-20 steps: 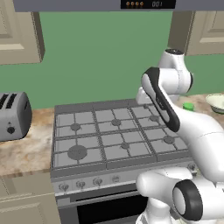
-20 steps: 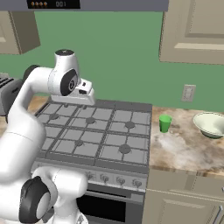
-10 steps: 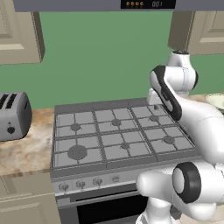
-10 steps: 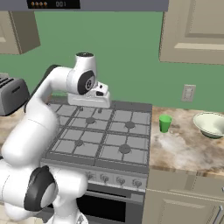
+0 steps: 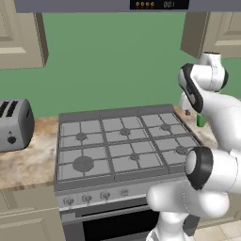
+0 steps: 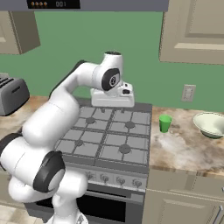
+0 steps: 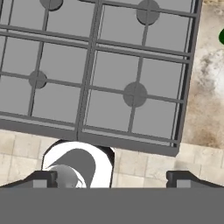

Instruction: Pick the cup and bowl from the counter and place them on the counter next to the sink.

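Item, my white arm's two-finger gripper [image 7: 112, 177]: swung right over the grey gas stove [image 6: 105, 135] this past second, jaws spread wide, empty; small bright green cup [image 6: 165, 123] at three o'clock on the marbled stone counter [image 6: 183, 148], unpicked.

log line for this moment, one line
gripper: open, empty, above stove | cup: on counter, untouched | bowl: on counter
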Robot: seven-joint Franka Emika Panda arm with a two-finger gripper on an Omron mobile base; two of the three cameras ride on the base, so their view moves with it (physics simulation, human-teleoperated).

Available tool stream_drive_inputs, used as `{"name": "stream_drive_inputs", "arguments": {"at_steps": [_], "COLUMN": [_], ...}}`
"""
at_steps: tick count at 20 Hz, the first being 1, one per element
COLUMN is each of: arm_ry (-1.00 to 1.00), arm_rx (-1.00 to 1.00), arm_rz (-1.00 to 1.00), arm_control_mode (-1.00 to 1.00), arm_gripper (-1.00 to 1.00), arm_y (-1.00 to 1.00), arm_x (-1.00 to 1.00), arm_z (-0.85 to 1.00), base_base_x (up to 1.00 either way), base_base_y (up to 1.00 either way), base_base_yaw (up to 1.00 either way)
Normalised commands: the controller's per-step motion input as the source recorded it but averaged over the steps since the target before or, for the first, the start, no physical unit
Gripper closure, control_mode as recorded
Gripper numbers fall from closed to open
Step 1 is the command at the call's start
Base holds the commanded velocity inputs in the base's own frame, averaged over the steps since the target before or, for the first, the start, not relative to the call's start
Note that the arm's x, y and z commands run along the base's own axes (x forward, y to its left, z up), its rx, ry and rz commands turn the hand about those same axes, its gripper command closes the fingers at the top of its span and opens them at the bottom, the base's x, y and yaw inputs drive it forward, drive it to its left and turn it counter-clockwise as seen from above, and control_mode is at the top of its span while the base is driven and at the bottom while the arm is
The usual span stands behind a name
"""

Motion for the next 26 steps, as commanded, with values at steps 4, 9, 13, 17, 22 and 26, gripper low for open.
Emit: {"name": "stream_drive_inputs", "arguments": {"at_steps": [4, 9, 13, 17, 22, 26], "arm_ry": [0.08, 0.06, 0.01, 0.00, 0.00, 0.01], "arm_rx": [0.00, 0.00, 0.00, 0.00, 0.00, 0.00], "arm_rz": [0.05, 0.06, 0.06, 0.06, 0.04, 0.00], "arm_control_mode": [-1.00, -1.00, -1.00, -1.00, -1.00, -1.00], "arm_gripper": [-1.00, -1.00, -1.00, -1.00, -1.00, -1.00], "arm_y": [-0.68, -0.64, -0.50, -0.49, -0.45, -0.31], "arm_x": [0.31, 0.32, 0.27, 0.28, 0.38, 0.58], "arm_z": [-0.05, -0.20, -0.25, -0.22, -0.12, -0.07], "base_base_x": [0.00, 0.00, 0.00, 0.00, 0.00, 0.00], "base_base_y": [0.00, 0.00, 0.00, 0.00, 0.00, 0.00], "base_base_yaw": [0.00, 0.00, 0.00, 0.00, 0.00, 0.00]}}
